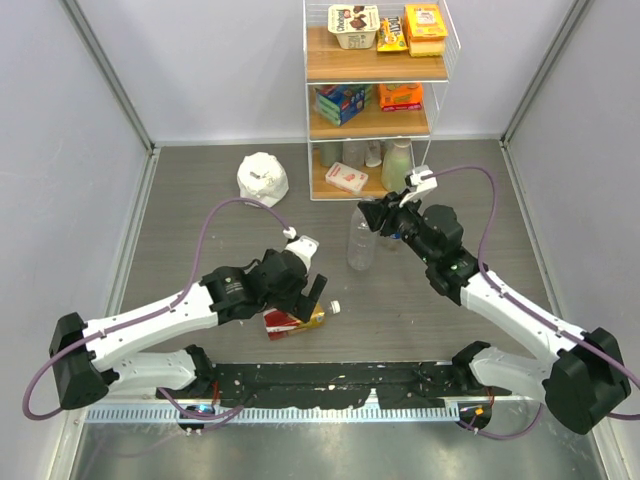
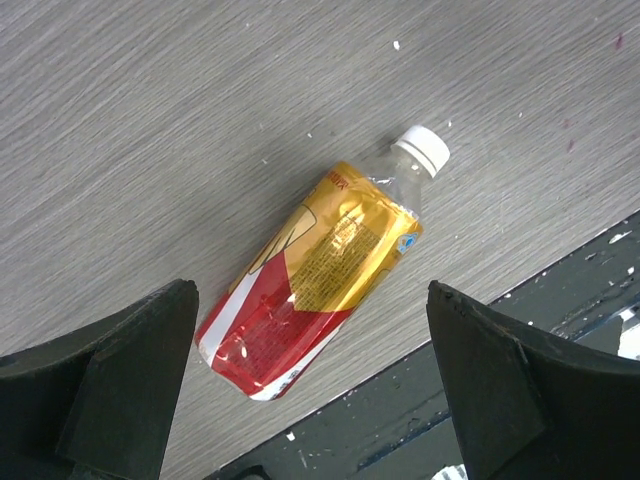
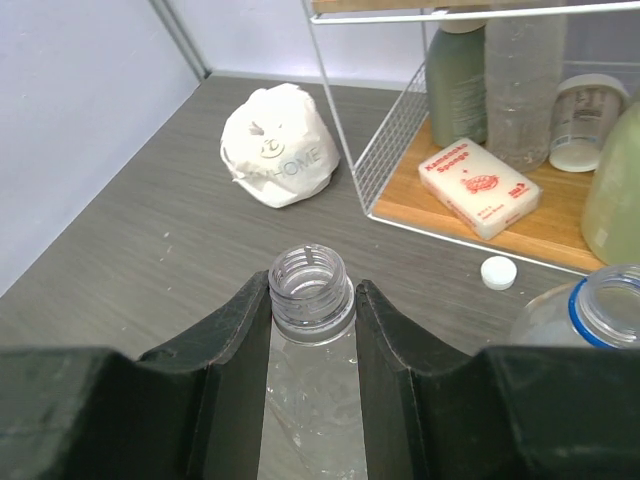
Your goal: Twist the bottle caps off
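Left gripper [image 2: 310,295]: jaws spread wide, above amber bottle [image 2: 320,270]. Bottle lies on its side, near part of table [image 1: 200,230]; red-and-gold label, ribbed white cap [image 2: 422,150] on, pointing right. Right gripper [image 3: 313,300] pinches neck of clear bottle [image 3: 311,285]: upright, mid-table, threads bare. Loose cap [image 3: 498,272], white, lies further right, beside shelf [image 3: 440,215].

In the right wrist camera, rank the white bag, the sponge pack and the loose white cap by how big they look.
1. white bag
2. sponge pack
3. loose white cap
The cap lies nearer the camera than the other two and still looks smallest, so the order is safe.
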Motion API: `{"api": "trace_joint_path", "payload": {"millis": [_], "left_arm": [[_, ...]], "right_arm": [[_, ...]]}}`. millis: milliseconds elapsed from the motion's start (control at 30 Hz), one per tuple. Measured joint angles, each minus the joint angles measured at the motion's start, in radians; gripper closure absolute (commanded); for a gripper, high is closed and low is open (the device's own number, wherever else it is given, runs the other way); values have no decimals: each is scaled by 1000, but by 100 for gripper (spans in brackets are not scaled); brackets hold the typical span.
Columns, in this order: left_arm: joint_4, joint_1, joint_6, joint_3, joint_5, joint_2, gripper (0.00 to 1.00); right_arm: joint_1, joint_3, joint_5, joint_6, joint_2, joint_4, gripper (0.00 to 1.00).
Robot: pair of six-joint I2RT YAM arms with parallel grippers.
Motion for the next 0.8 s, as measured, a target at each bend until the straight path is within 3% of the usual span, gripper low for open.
{"api": "trace_joint_path", "payload": {"millis": [233, 533, 800], "left_arm": [[-55, 0, 20, 0, 9, 5, 0], [-83, 0, 92, 0, 121, 85, 0], [-86, 0, 123, 0, 205, 116, 0]], "right_arm": [[47, -129, 143, -61, 45, 215, 99], [101, -187, 239, -172, 128, 389, 98], [101, -227, 262, -182, 132, 435, 82]]}}
